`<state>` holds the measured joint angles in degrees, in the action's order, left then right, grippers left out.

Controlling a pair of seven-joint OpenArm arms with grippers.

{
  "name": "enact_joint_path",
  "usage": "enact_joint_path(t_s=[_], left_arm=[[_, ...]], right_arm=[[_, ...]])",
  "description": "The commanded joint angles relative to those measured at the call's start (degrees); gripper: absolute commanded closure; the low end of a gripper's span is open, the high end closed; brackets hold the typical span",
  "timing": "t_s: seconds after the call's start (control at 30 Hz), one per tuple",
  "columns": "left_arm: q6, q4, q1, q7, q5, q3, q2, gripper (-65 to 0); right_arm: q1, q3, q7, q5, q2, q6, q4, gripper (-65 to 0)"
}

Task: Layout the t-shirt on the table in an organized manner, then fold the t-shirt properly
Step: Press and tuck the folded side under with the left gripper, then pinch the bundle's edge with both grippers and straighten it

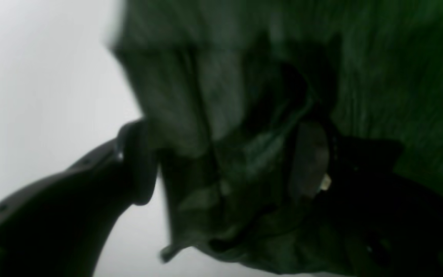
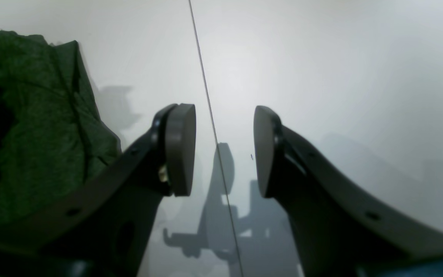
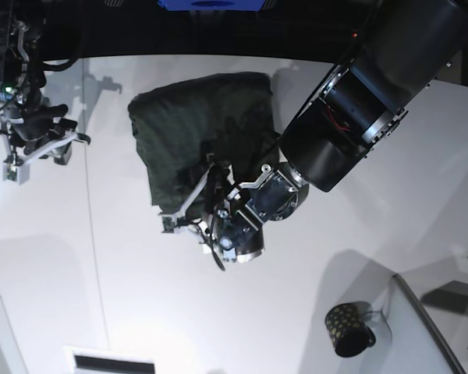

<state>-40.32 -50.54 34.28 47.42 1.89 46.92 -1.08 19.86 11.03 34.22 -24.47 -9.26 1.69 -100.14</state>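
The dark green t-shirt [image 3: 203,128] lies crumpled on the white table [image 3: 312,296] at the back middle. My left gripper [image 3: 195,222] is at the shirt's near edge. In the left wrist view the left gripper [image 1: 223,161] is open wide, with a bunch of the t-shirt [image 1: 221,115] between its pads; the picture is blurred. My right gripper [image 3: 43,144] is off to the left, apart from the shirt. In the right wrist view the right gripper [image 2: 223,150] is open and empty over the table [image 2: 321,57], and the t-shirt [image 2: 33,115] lies to its left.
A small dark gold-dotted mug [image 3: 347,329] stands at the front right beside a grey tray-like panel [image 3: 425,327]. A thin dark seam [image 2: 206,96] runs across the table between the right gripper's fingers. The table's curved far edge [image 3: 312,62] borders a dark background.
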Motion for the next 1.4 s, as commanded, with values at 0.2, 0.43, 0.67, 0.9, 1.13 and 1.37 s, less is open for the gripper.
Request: enact_joint_path(t_s=[0.2,0.43,0.67,0.9,1.13,1.37], left_arm=[[0.3,-5.9,3.1,0.0,0.3,-0.4,-0.5,-46.9],[0.3,-6.3,2.7,4.2,0.3,3.2,1.1,-46.4],[0.3,-9.5,1.8,4.4,0.6,5.5,3.9,-45.7],[0.3,-31.4,-2.0,10.8,0.2,-12.3,9.9,-45.7],[0.3,-51.0,-21.5,15.0,0.4,-21.6,12.6,-18.6],[0.3,-52.0,-41.4,1.6,-1.0,-30.5,8.9,0.0]], right_arm=[[-1.2,-0.3,-1.0,-0.3,-0.5,-0.2,-1.0,-23.7],[-1.3,-0.3,-1.0,-0.3,-0.5,-0.2,-1.0,-23.7],[-1.9,-0.3,-1.0,-0.4,-0.5,-0.2,-1.1,-23.7],[-0.7,-6.6,-0.9,-0.1,-0.6,-7.5,-1.5,-23.6],[-0.1,-15.4,-1.0,-0.1,-2.1,-10.7,-5.3,-15.3],[-0.9,-18.9,-1.1,-0.1,-2.9,-14.4,-4.1,-0.3]])
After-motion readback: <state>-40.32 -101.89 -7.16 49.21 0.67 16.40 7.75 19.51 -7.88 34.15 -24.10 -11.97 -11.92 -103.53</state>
